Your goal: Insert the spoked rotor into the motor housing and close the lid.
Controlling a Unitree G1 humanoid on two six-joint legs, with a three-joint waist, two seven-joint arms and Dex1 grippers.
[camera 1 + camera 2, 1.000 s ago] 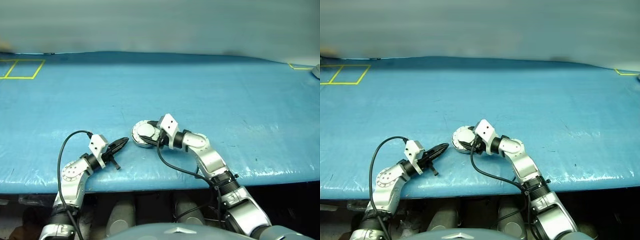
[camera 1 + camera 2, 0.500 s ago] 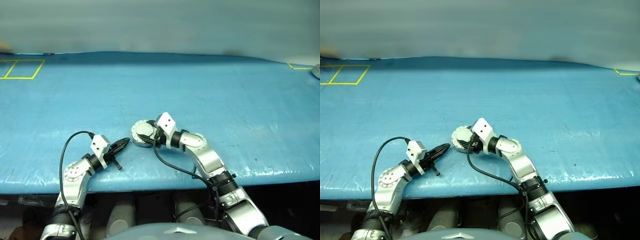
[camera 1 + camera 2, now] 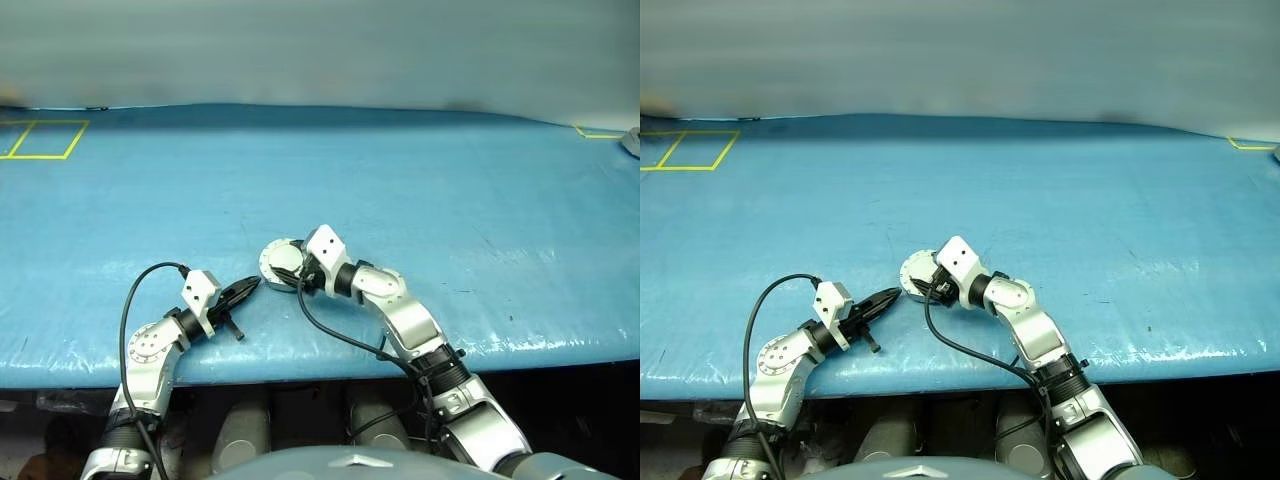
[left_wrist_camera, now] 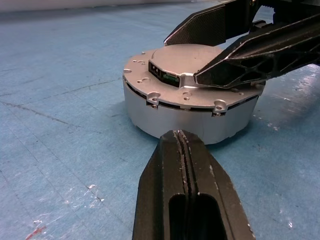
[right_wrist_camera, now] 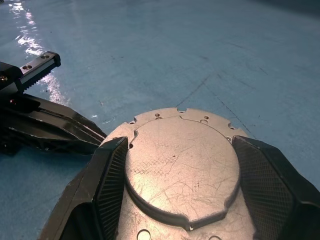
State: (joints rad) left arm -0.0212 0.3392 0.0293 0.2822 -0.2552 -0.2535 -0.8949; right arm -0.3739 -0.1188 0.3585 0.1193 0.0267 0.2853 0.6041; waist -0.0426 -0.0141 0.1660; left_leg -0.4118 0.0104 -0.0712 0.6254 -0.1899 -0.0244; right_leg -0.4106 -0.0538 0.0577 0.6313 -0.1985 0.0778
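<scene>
The motor housing point(image 3: 279, 262), a squat silver cup, sits on the blue table near the front edge. Its lid point(image 5: 180, 160) lies flat on top, plain silver face with a raised circle upward. My right gripper point(image 5: 181, 145) is open, its two black fingers point(image 5: 112, 175) spread over the lid on either side of the raised circle. One of these fingers point(image 4: 250, 60) lies across the lid's top. My left gripper point(image 4: 179, 136) is shut and holds nothing, its tip just short of the housing's side wall point(image 4: 190, 122). The spoked rotor is out of view.
The blue table cover point(image 3: 450, 200) stretches wide behind and to both sides. Yellow tape squares point(image 3: 45, 138) mark the far left, another yellow mark point(image 3: 600, 132) the far right corner. The table's front edge point(image 3: 330, 365) runs close below both grippers.
My right wrist has bent a little and leaned slightly left over the housing. The left gripper has kept still and shut.
</scene>
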